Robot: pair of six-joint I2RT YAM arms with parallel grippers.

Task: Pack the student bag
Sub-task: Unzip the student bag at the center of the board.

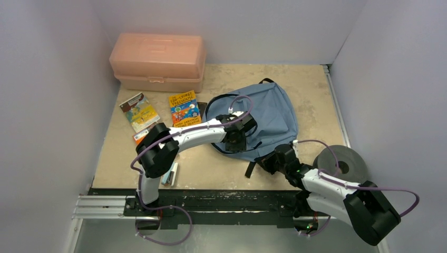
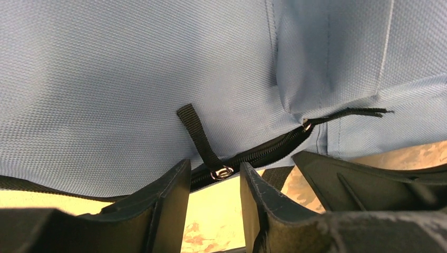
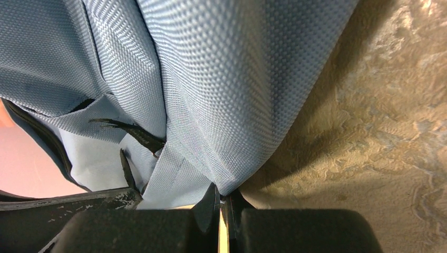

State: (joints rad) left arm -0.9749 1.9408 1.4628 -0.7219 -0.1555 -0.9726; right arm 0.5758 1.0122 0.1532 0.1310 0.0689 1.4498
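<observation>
The student bag (image 1: 274, 113), soft dusty-blue fabric with black straps, lies at the table's middle right. My left gripper (image 1: 235, 141) hovers at the bag's near-left edge. In the left wrist view its fingers stand apart around the metal ring of the zipper pull (image 2: 221, 172), whose black tab (image 2: 196, 132) lies up on the fabric; the left gripper (image 2: 215, 171) does not clamp it. My right gripper (image 1: 266, 161) is at the bag's near edge. Up close, the right gripper (image 3: 224, 196) is shut on a pinched fold of the bag (image 3: 221, 79).
A salmon-pink plastic box (image 1: 158, 60) stands at the back left. Two books (image 1: 138, 112) (image 1: 184, 108) lie in front of it. A grey tape roll (image 1: 341, 164) sits near the right arm. A small item (image 1: 169, 174) lies by the left base.
</observation>
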